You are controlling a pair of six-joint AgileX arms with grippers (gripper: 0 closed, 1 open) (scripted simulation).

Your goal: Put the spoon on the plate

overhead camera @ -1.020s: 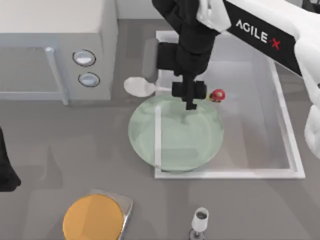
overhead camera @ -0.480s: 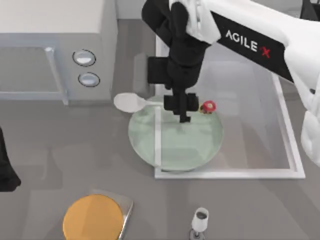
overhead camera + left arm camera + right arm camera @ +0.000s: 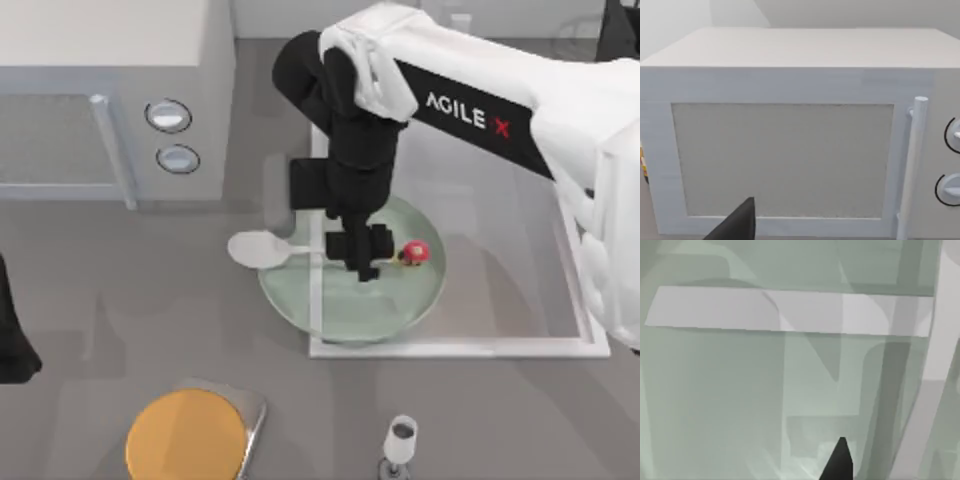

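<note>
— How far along is the job judged to be?

— Most of the carrying appears done, but the release is not. In the top view the spoon [image 3: 330, 252] is held by its thin handle in the right gripper [image 3: 364, 268], whose fingers are clamped on it, and it is hung across the left part of the plate [image 3: 410, 305].

— Is the whole spoon over the plate?

— Not quite. The red knob end is seen above the plate's glass, right of the gripper, while the white oval bowl sticks out past the plate's left rim, over the grey desk [image 3: 120, 300]. Whether the spoon is touching the glass or held just above it cannot be told.

— What is left, then?

— A small shift toward the plate's middle would likely be needed so that the bowl end is brought inside the rim, then the spoon would be lowered and let go.

— And the other arm?

— The left arm is parked at the desk's left edge, facing the microwave [image 3: 790, 150]; whether its fingers are apart or together cannot be told.
</note>
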